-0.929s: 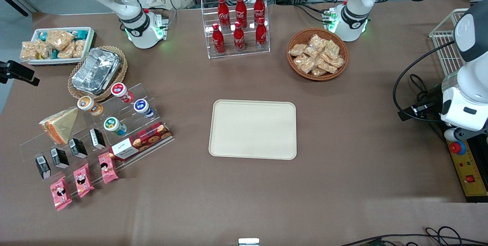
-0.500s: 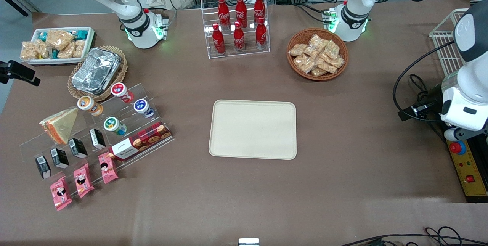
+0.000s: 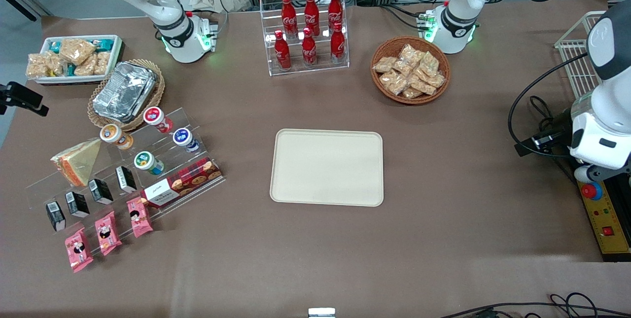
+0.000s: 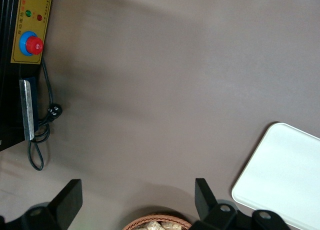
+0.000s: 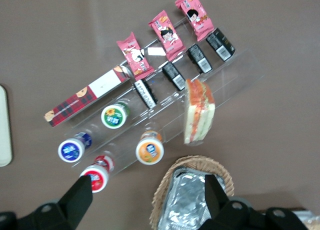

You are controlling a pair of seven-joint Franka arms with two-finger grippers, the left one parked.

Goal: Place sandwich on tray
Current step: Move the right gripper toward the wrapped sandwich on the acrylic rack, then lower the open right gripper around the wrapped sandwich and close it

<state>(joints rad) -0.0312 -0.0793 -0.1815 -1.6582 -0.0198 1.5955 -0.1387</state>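
Gripper (image 5: pixel 147 190) open above brown-clothed table (image 3: pixel 443 160).

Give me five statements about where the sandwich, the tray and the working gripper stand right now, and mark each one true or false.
1. The sandwich lies on the tray. False: it sits on the clear tiered rack, toward the working arm's end of the table.
2. The tray holds nothing. True.
3. The gripper is shut on the sandwich. False: it is open, above the foil pack in the wicker basket, holding nothing.
4. The orange-lidded cup stands beside the sandwich on the rack. True.
5. The cola bottles are nearer to the front camera than the tray. False: they are farther from it.
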